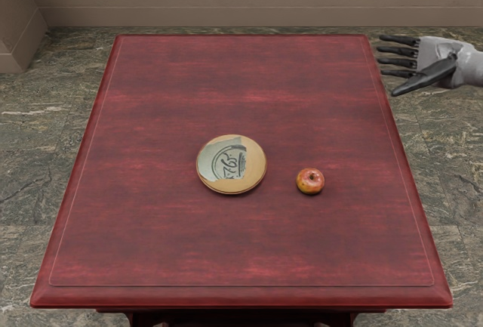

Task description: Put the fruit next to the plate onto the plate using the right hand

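A small red-and-yellow apple (pixel 310 181) sits on the dark red table, a short way right of the plate. The plate (pixel 231 164) is round with a tan rim and a grey-blue patterned centre, and nothing lies on it. My right hand (pixel 407 64) hovers at the upper right, past the table's right edge and far behind the apple. Its dark fingers are spread straight toward the left and hold nothing. The left arm does not show.
The red wooden table (pixel 151 229) fills most of the view, with a thin raised border near its edges. Grey stone floor surrounds it, and a beige wall runs along the back.
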